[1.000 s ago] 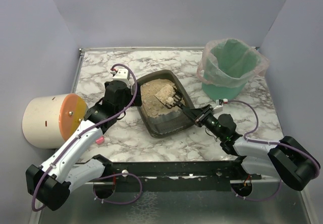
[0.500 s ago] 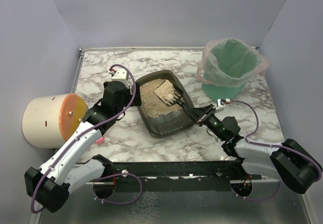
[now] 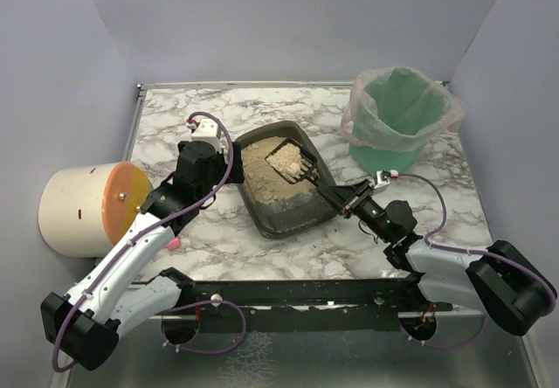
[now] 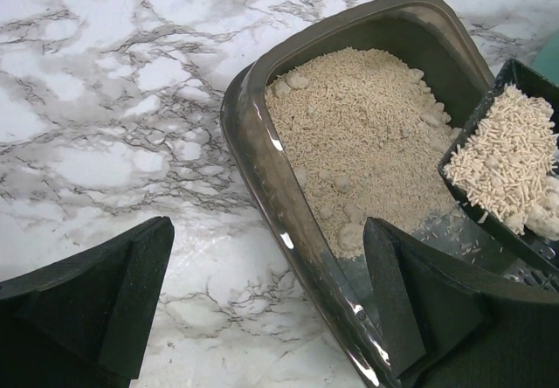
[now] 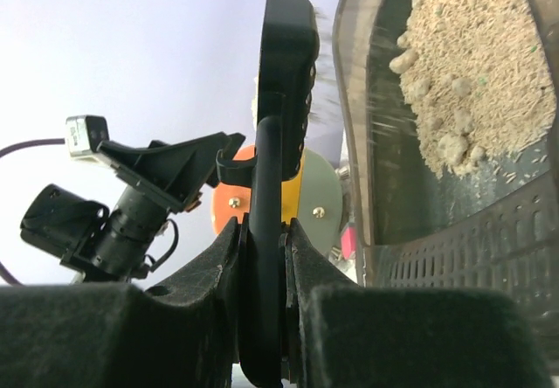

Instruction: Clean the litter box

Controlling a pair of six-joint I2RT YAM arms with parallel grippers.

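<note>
The litter box (image 3: 295, 220), a dark grey-brown tray, sits mid-table with beige litter piled at its far end. My right gripper (image 3: 348, 197) is shut on the handle of a black slotted scoop (image 3: 293, 162), which hovers over the box's right side carrying litter and clumps. The right wrist view shows the scoop (image 5: 285, 73) edge-on above my gripper (image 5: 262, 231), beside the box wall (image 5: 362, 143), with grains falling. My left gripper (image 4: 269, 231) is open, high above the box's left rim (image 4: 253, 156): one finger over the marble, the other over the box wall. The scoop (image 4: 505, 156) is at the right there.
A green bucket (image 3: 397, 119) lined with a clear bag stands at the back right, beyond the box. A white cylinder with an orange face (image 3: 87, 206) lies at the table's left edge. Grey walls close in the marble table on three sides.
My right gripper has lifted the loaded scoop up out of the litter and a little toward the far end of the box. The left arm has hardly moved.
</note>
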